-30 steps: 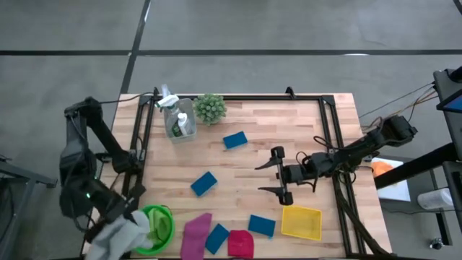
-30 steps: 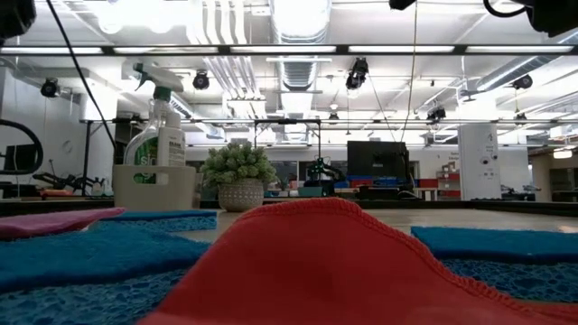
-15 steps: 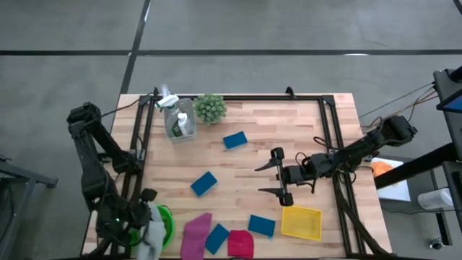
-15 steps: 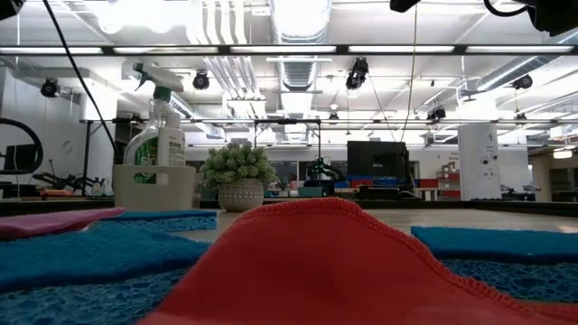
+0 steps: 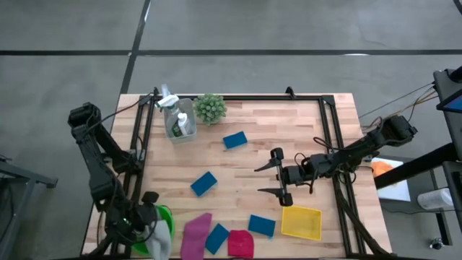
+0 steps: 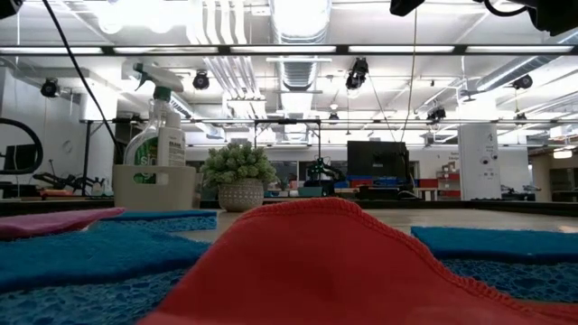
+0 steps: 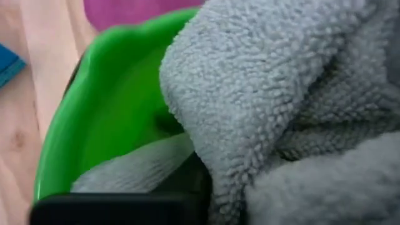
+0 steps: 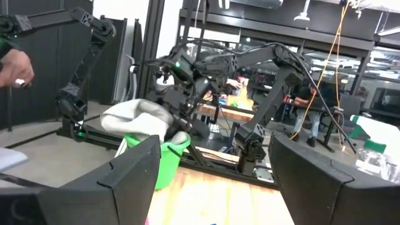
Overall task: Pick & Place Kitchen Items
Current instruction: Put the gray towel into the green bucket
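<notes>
My left gripper [image 5: 149, 228] is at the table's near left corner, starting to open on a grey fleecy cloth [image 5: 160, 243] above a green bowl [image 5: 165, 215]. In the left wrist view the cloth [image 7: 294, 112] fills most of the picture, with the bowl [image 7: 106, 106] under it. The right wrist view shows the cloth [image 8: 140, 117] bunched over the bowl [image 8: 165, 161]. My right gripper [image 5: 280, 174] hovers open and empty at the table's right middle. A pink cloth [image 5: 195, 232], a red cloth [image 5: 240, 243] and several blue sponges [image 5: 204, 183] lie flat on the table. My left gripper holds the grey cloth from above, but the bunched cloth [image 7: 262, 144] covers the fingers, so which part it has cannot be told. The cloth hangs slack in several folds, and its lower part [image 7: 134, 170] reaches down inside the green bowl.
A spray bottle in a clear tub [image 5: 177, 119] and a small spiky plant [image 5: 210, 108] stand at the far left. A yellow tray [image 5: 301, 222] sits near my right gripper. A black frame [image 5: 238, 97] runs round the table. A person's hand [image 8: 14, 65] shows beyond the table.
My left gripper has lowered the grey cloth at the green bowl. The cloth, spread wider before, now hangs bunched into the bowl. My right arm has kept still.
</notes>
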### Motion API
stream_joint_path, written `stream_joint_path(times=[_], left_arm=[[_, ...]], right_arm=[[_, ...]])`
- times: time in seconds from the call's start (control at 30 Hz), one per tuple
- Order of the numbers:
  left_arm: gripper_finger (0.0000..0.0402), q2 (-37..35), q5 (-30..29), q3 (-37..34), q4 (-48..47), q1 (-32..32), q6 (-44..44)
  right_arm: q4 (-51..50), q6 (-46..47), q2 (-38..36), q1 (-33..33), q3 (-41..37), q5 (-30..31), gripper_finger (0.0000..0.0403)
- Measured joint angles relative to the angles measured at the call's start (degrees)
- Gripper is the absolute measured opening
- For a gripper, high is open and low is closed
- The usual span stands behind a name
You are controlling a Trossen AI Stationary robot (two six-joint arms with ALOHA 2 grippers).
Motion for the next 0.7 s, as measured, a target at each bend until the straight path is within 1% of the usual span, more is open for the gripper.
stream_joint_path(times=[0.2,0.3,0.37,0.5,0.7], left_arm=[[0.0142,-1.4,0.0,2.4,-0.7,0.0,0.0],[0.0173,-2.0,0.1,3.1,-2.1,0.0,-0.1],[0.0188,-2.4,1.2,3.8,-3.2,0.0,-0.2],[0.0204,-3.1,3.7,5.4,-5.1,0.0,-0.2],[0.0207,-4.7,5.6,6.2,-10.2,-0.1,-3.1]], right_arm=[[-0.6,0.0,0.0,0.0,0.0,0.0,0.0291],[-0.8,0.3,0.0,0.0,0.0,0.0,0.0291],[-1.0,0.4,0.0,0.0,0.0,0.0,0.0291],[-1.0,0.4,0.0,0.0,0.0,0.0,0.0291],[-1.0,0.4,0.0,0.0,0.0,0.0,0.0291]])
